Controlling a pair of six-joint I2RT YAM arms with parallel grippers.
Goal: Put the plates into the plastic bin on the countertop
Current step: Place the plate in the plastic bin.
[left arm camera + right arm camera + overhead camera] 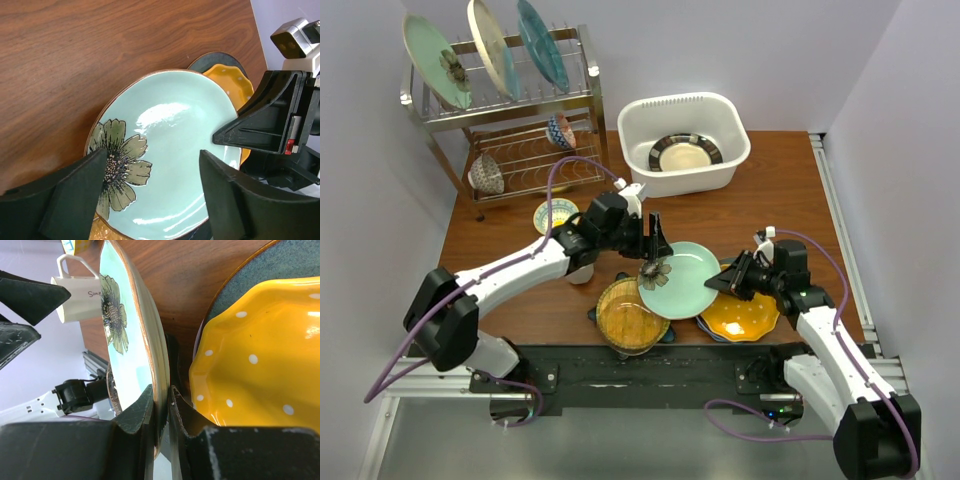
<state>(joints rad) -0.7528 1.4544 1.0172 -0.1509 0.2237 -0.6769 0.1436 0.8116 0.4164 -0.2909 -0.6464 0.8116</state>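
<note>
Mint round flower plate (680, 280) is over the near side of the desk (790, 200), its rim grasped by the right end effector (162, 405). The left end effector (655, 260) is released, its jaws spread around the plate. The white plastic bin (685, 185) lies straight beyond.

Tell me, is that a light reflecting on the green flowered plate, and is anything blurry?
Left wrist view: a white patch of glare sits on the centre of the mint plate, and the near black jaws look soft. Right wrist view: the jaws at the bottom are blurred, the orange dotted plate sharp. Top view: the countertop is evenly lit, nothing blurred.
</note>
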